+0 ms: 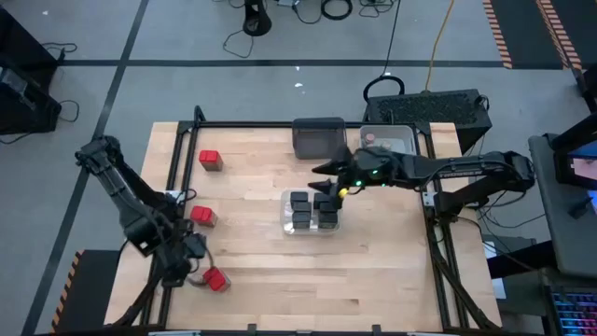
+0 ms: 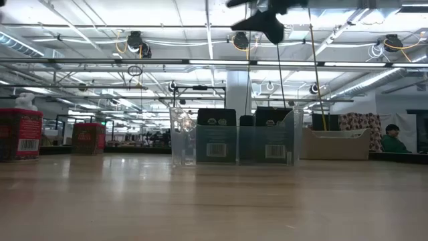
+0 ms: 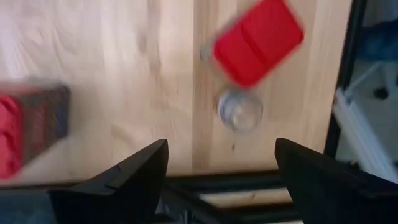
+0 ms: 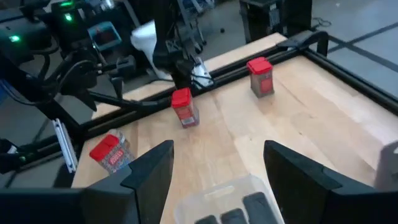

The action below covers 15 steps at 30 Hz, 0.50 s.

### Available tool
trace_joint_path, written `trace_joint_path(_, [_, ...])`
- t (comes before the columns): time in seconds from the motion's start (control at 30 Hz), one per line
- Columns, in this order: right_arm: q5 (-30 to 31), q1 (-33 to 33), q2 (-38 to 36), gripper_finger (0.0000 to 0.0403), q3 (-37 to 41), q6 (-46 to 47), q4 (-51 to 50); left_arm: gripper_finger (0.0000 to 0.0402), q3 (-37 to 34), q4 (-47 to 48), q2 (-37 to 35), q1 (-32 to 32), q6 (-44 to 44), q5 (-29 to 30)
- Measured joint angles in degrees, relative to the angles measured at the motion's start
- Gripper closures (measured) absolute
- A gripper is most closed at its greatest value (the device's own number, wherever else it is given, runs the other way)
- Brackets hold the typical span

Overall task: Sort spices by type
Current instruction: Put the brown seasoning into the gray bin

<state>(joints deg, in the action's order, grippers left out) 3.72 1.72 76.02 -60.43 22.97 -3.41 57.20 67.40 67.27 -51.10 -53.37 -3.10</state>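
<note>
Surface (image 1: 252, 271) is light wood with a dark frame around its edge. Left gripper (image 1: 191, 261) hangs over the near left corner, jaws wide and holding nothing. Just beside it, at the near left edge, lies a red-topped container (image 1: 216, 279); the left wrist view shows this red lid (image 3: 258, 42) tilted, with a small clear round object (image 3: 240, 110) on the wood next to it. A second red-topped container (image 1: 203, 216) stands a little farther in along the left side, and a third (image 1: 211, 161) stands upright toward the far left.

Right gripper (image 1: 328, 183) hovers above the clear bin (image 1: 287, 213) at mid-surface, jaws part open, nothing between them. Clear bin holds dark boxy containers (image 1: 300, 209) set in rows; in the low view their labels face the camera through the clear wall (image 2: 184, 137).

Dark grey bin (image 1: 318, 136) sits at the far edge, a light grey bin (image 1: 399, 137) just beside it on the right. Contents of the light grey bin cannot be made out.

A seated person (image 2: 394, 139) shows far off in the room, at the right of the low view.
</note>
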Motion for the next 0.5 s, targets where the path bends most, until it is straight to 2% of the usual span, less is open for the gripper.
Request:
trace_joint_path(0.23, [0.95,-6.65,12.63,0.0172,-16.58,0.58,-7.7,0.0102,-8.04,-10.96,0.15,-12.72,-11.64,3.81])
trace_joint_path(0.37, [0.94,-9.23,17.43,0.0172,-22.72,2.46,-10.06,0.0102,-8.91,-11.36,0.11,-14.81,-16.53,9.12])
trace_joint_path(0.5, [1.08,-10.97,19.45,0.0172,-24.38,4.03,-10.29,0.0102,-8.91,-11.49,0.68,-14.96,-16.73,12.03])
